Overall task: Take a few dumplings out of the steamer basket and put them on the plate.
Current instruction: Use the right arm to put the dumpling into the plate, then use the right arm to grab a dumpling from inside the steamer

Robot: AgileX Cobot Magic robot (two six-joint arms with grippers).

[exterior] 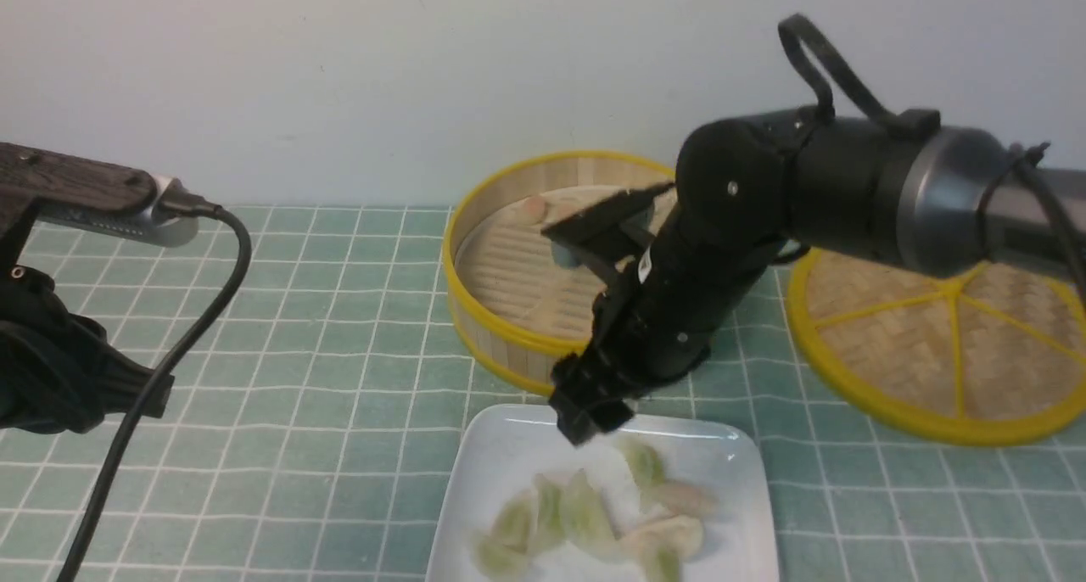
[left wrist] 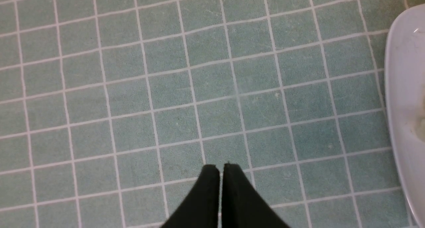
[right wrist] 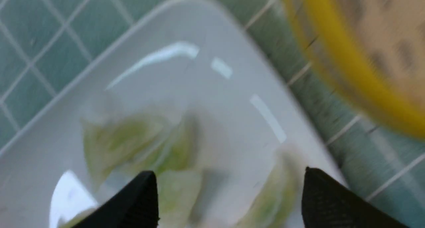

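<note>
At the far left the left gripper [left wrist: 220, 170] is hanging over bare green checked cloth [exterior: 339, 310], fingers pressed together on nothing, with a black cable [exterior: 182, 336] trailing beside it. Open cloth is lying between it and the plate [exterior: 501, 455], which is sitting at the near edge holding a loose cluster of dumplings [exterior: 594, 514]. The right gripper [exterior: 585, 416] is hovering over the plate's far rim, fingers spread wide and empty. Its arm is crossing the steamer basket [exterior: 462, 310] just behind, where one pinkish dumpling [exterior: 533, 209] is lying by the far wall. The woven lid [exterior: 933, 361] is lying flat at right.
</note>
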